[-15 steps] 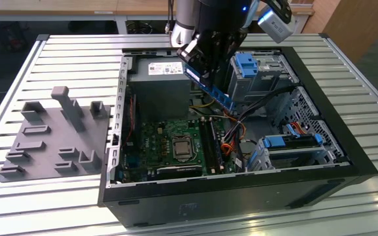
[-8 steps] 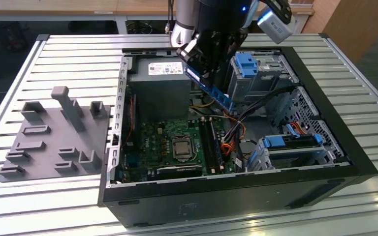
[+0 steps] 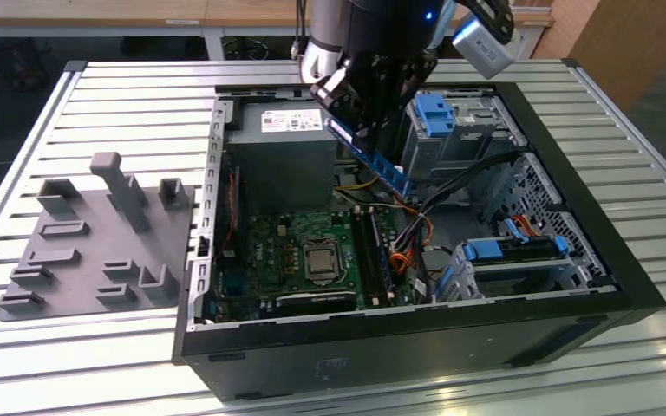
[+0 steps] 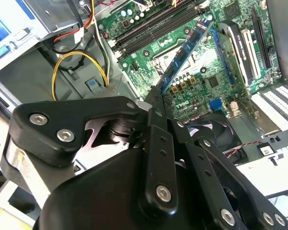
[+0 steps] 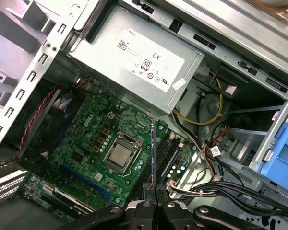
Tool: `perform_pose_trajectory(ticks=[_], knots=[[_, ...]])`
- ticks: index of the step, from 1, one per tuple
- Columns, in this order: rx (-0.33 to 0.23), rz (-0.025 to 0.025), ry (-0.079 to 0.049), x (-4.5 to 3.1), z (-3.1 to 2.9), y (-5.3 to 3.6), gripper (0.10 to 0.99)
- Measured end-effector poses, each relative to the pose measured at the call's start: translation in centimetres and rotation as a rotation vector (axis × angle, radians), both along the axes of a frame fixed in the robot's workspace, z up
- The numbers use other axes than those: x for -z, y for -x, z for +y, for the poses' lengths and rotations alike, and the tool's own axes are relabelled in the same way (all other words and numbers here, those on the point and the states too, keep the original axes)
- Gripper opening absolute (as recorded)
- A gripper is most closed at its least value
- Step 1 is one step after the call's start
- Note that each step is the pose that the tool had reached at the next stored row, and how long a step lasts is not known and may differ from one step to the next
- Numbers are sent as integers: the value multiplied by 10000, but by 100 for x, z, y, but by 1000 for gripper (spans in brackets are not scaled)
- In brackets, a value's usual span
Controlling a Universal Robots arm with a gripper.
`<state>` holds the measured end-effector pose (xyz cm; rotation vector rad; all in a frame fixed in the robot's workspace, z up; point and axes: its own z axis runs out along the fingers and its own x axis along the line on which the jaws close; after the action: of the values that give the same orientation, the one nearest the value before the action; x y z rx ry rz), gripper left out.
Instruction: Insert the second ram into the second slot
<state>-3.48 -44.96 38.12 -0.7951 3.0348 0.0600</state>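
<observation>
Fingers (image 4: 159,143) pinch the second ram (image 4: 187,48) above motherboard (image 4: 216,81), near white-labelled power supply (image 5: 105,72).

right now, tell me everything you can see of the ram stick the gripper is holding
The second ram is a thin, flat, long blue circuit board with a row of dark chips on one face. The gripper is shut near the middle of its length, and both ends jut out free. It hangs tilted above the green motherboard, apparently not seated in the memory slots. In the first wrist view it appears edge-on, as a thin line.
</observation>
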Motion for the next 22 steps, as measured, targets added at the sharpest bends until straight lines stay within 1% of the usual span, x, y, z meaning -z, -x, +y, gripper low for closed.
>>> perform_pose_trajectory(ticks=[22], knots=[[892,0,1,1,0,0,118]])
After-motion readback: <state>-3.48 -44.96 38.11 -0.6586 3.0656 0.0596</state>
